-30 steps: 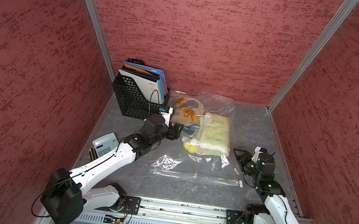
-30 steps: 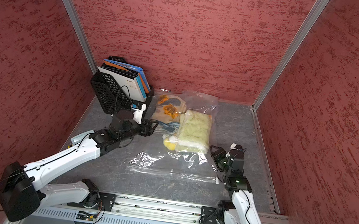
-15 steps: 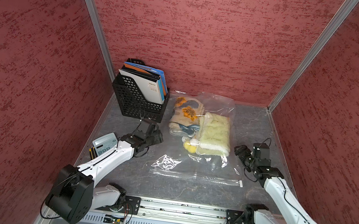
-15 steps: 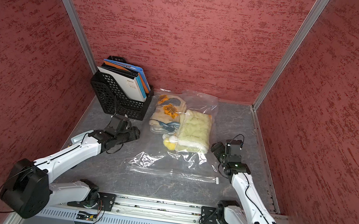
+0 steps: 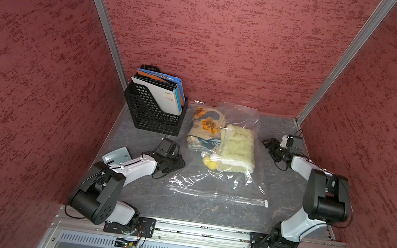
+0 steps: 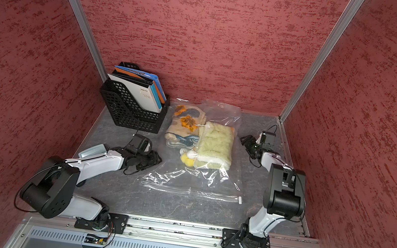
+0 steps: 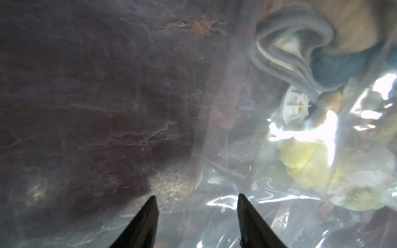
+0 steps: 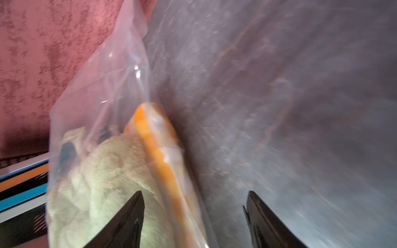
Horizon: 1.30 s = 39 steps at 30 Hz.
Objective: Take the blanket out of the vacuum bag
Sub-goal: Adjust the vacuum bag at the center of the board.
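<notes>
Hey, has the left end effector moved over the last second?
Yes. In a top view the left end effector has drawn back from the black file rack toward the front rail, ending beside the vacuum bag.

Glossy crinkled plastic vacuum bag (image 5: 213, 184), fleecy cloth blanket (image 5: 238, 148).

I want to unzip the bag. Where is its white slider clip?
In a top view, the slider clip sits at the right end of the zip strip, along the vacuum bag's edge nearest the robot's base rail.
</notes>
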Available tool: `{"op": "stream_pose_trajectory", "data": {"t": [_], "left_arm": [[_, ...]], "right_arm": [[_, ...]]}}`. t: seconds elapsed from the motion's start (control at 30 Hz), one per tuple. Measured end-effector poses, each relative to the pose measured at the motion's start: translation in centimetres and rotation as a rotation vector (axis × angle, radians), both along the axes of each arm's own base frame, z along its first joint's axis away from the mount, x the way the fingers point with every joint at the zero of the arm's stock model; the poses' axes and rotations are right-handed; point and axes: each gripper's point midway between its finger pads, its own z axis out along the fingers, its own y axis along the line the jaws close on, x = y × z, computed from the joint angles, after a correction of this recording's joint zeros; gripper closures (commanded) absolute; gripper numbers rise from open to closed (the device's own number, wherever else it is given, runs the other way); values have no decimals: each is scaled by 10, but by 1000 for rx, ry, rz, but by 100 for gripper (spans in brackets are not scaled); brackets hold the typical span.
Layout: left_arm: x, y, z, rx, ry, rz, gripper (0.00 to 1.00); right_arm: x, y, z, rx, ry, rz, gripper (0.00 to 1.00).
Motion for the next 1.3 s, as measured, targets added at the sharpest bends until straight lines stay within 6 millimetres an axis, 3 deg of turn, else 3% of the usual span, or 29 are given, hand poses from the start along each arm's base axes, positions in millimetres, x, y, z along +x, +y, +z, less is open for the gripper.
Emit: {"op": "stream_pose_trajectory", "data": {"t": [0.23,0.57,0.8,0.93,1.03,1.17,1.3], "left_arm": [[-1,-21,-6,-27,13,-56,82],[4,-80,-7,-74,25,-188,86],[36,-121,2,-110,-17,-220,86],[54,-138,27,-142,-82,-236,70],[56,-149,41,-133,-137,-266,41],[18,-152,40,-53,-163,-329,14],[-25,-136,40,37,-172,-363,8]], "right_arm": [[38,19,26,56,-97,150,37],[66,14,26,-4,-91,197,38],[70,7,42,-36,-112,161,37],[43,7,49,-21,-100,111,36],[7,9,61,-14,-99,66,34],[-47,16,82,-10,-131,14,33],[-93,36,92,42,-149,3,33]]}}
